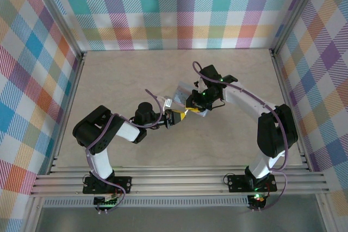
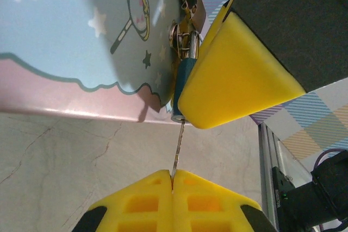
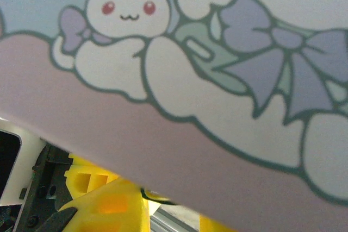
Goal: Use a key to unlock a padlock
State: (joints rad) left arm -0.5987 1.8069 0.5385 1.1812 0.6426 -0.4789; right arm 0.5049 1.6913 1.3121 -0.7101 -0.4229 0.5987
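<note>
The small blue padlock point(image 2: 181, 88) hangs by its shackle from the hasp of the pale blue cartoon tin point(image 2: 70, 31). The thin metal key point(image 2: 178, 148) has its blade in the bottom of the padlock. My left gripper point(image 2: 173, 177) is shut on the key's head. A yellow finger point(image 2: 234, 74) of my right gripper lies against the padlock's side and covers part of it. In the right wrist view the tin point(image 3: 179, 52) hides the tips of my right gripper point(image 3: 171, 213). In the top view the left gripper point(image 1: 176, 117) and right gripper point(image 1: 196, 105) meet at the tin point(image 1: 185, 92).
The tin is held above the pale wooden table point(image 1: 130, 80) near its middle. Metal rails point(image 1: 179, 180) run along the near edge, and checked walls stand close on three sides. A rail and a black arm part point(image 2: 304, 188) show at the right of the left wrist view.
</note>
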